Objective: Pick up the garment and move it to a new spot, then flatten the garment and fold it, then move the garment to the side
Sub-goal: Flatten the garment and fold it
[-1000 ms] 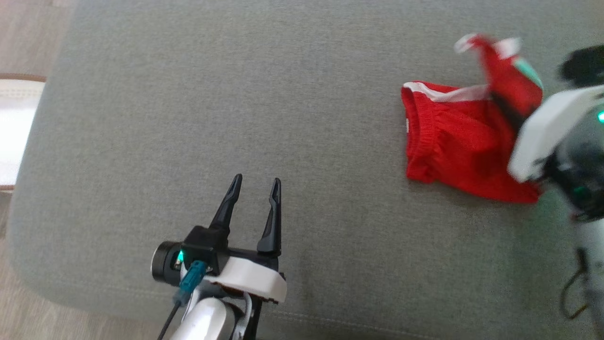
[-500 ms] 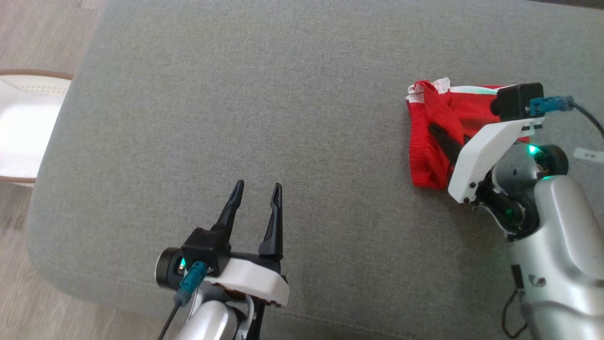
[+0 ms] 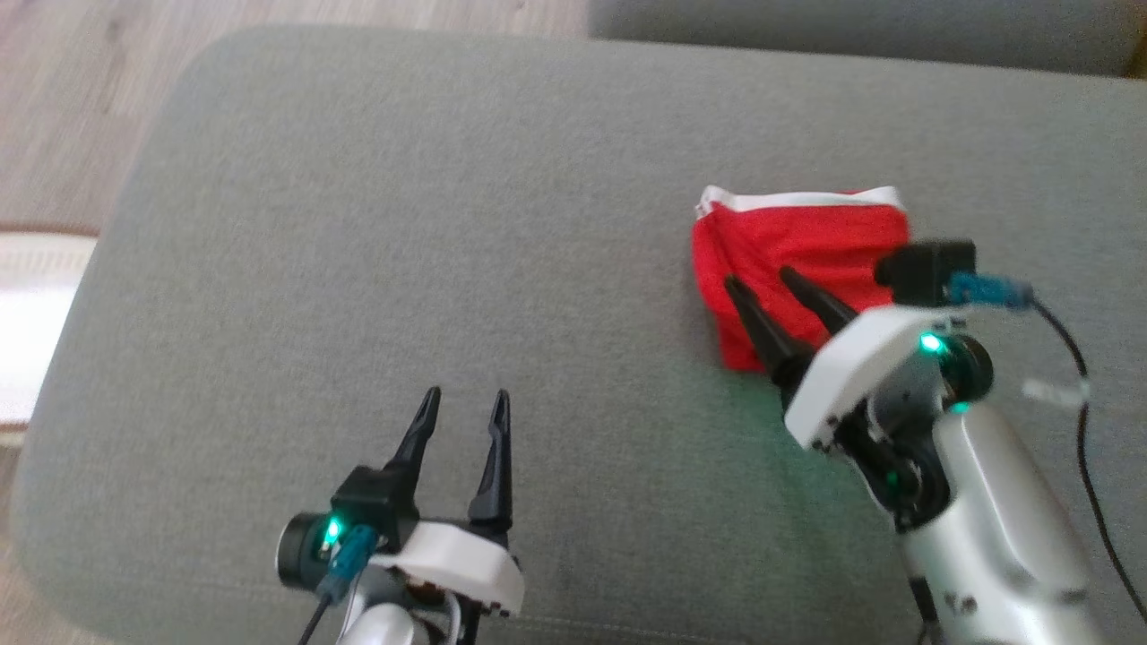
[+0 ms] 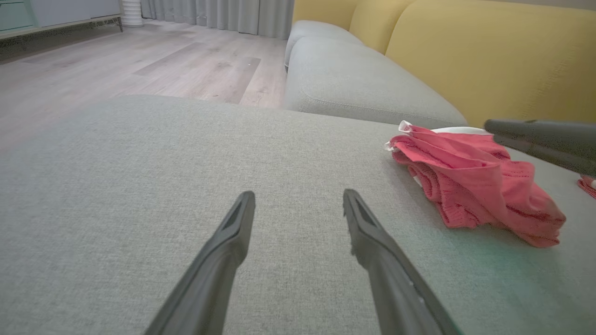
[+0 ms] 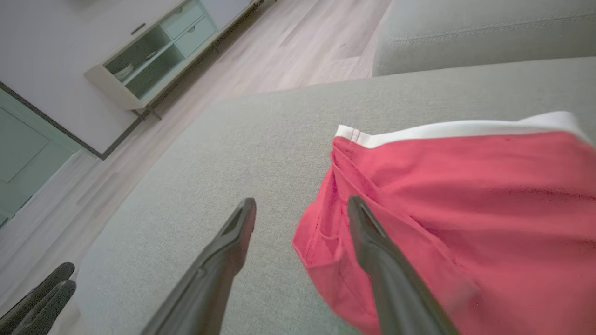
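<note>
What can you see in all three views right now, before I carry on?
garments: two, one red with white trim, bunched on the near cushion's right part, another red one just showing at the left wrist view's right edge
near cushion: one, grey, under both grippers
far seat: one, grey, beyond the near cushion
backrests: at least two, yellow, behind the far seat
floor: pale wood, left of and beyond the cushion
cabinet: one, pale, against the wall
curtains: grey, far end of the floor
white object: one, brown-rimmed, on the floor; unclear what
left gripper: dark fingers, open, over bare cushion
right gripper: dark fingers, open, straddling the garment's edge
</note>
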Robot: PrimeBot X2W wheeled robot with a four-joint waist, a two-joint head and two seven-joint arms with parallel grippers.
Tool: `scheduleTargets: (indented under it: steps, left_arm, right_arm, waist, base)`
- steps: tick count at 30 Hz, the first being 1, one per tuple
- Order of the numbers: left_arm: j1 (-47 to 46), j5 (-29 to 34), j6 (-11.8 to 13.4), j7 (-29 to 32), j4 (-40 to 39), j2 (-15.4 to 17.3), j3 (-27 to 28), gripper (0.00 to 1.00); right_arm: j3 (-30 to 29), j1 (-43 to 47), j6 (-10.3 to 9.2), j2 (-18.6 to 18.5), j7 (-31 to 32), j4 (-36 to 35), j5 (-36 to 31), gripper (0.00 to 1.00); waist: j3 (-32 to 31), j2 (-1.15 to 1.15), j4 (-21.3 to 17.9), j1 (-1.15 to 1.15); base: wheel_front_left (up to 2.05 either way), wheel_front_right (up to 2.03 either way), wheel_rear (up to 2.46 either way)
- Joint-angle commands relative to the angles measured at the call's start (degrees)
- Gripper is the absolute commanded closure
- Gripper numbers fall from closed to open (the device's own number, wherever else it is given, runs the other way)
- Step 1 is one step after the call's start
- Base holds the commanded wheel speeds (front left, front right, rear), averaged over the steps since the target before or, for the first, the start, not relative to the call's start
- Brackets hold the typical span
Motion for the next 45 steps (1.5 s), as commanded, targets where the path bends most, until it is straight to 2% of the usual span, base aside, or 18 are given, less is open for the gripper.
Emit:
scheduleTargets:
  steps: [1,8,13,19,25,26,27,28,29,30,31,35,45]
  left_arm:
    - [-0.4,0.7,-0.4,-0.7,-1.6,-0.3,2.4,0.00]
    - [3.8,2.4,-1.8,-0.7,-2.2,-0.3,6.5,0.00]
    - [7.2,3.8,-3.0,-0.7,-3.1,-0.1,9.3,0.00]
    - [9.3,5.2,-4.2,-0.7,-4.2,-0.1,11.8,0.00]
    - [9.7,6.0,-4.9,-0.7,-4.8,-0.2,12.4,0.00]
    - [9.6,6.1,-5.0,-0.7,-4.9,-0.2,12.4,0.00]
    - [9.5,6.2,-5.1,-0.7,-5.0,-0.2,12.4,0.00]
    - [9.4,6.3,-5.2,-0.7,-5.0,-0.3,12.4,0.00]
    - [9.2,6.4,-5.3,-0.7,-5.2,-0.3,12.4,0.00]
    - [9.2,6.4,-5.3,-0.7,-5.2,-0.3,12.4,0.00]
    - [8.8,6.5,-5.4,-0.7,-5.3,-0.3,12.4,0.00]
    - [6.9,6.6,-5.4,-0.7,-5.7,-0.3,12.0,0.00]
    - [3.4,5.4,-4.0,-0.7,-5.7,-0.3,9.9,0.00]
  right_arm:
    - [1.1,-0.1,-0.04,-0.4,-2.3,-3.2,-0.8,0.00]
    - [-3.8,7.7,-0.04,-5.0,-15.1,-7.3,-9.0,0.00]
    - [-8.8,14.2,-0.04,-6.1,-21.7,-7.9,-12.2,0.00]
    - [-13.6,18.4,-0.04,-5.8,-26.3,-6.0,-15.4,0.00]
    - [-13.8,17.1,-0.04,-5.1,-27.7,-4.9,-16.1,0.00]
    - [-13.5,16.6,-0.04,-5.3,-27.7,-4.8,-16.0,0.04]
    - [-13.2,15.9,-0.04,-5.4,-27.5,-4.6,-15.7,0.32]
    - [-12.7,15.2,-0.04,-5.5,-27.2,-4.4,-15.4,0.66]
    - [-12.2,14.3,-0.04,-5.8,-26.8,-4.2,-15.3,0.95]
    - [-12.2,14.3,-0.04,-5.8,-26.8,-4.2,-15.3,0.95]
    - [-11.5,13.1,-0.04,-6.2,-26.5,-3.9,-15.3,1.00]
    - [-8.9,7.7,-0.04,-6.5,-25.0,-0.4,-15.3,1.00]
    - [-5.0,-0.8,-0.04,-3.3,-26.0,17.1,-17.3,1.00]
  waist:
    - [-2.3,0.00,-2.0,0.00]
    - [-6.7,0.00,-5.2,0.00]
    - [-8.8,0.00,-6.8,0.00]
    - [-9.3,0.00,-7.6,0.00]
    - [-8.9,0.00,-6.9,0.00]
    - [-8.7,0.00,-6.6,0.00]
    - [-8.4,0.00,-6.3,0.00]
    - [-8.1,0.00,-6.0,0.00]
    - [-7.4,0.00,-5.6,0.00]
    - [-7.4,0.00,-5.6,0.00]
    - [-6.6,0.00,-5.2,0.00]
    - [-3.0,0.00,-3.5,0.00]
    - [1.4,0.00,0.7,0.00]
  base:
    - [0.00,0.00,0.00]
    - [0.00,0.00,0.00]
    - [0.00,0.00,0.00]
    - [0.00,0.00,0.00]
    - [0.00,0.00,0.00]
    - [0.00,0.00,0.00]
    - [0.00,0.00,0.00]
    - [0.00,0.00,0.00]
    - [0.00,0.00,0.00]
    - [0.00,0.00,0.00]
    - [0.00,0.00,0.00]
    - [0.00,0.00,0.00]
    - [0.00,0.00,0.00]
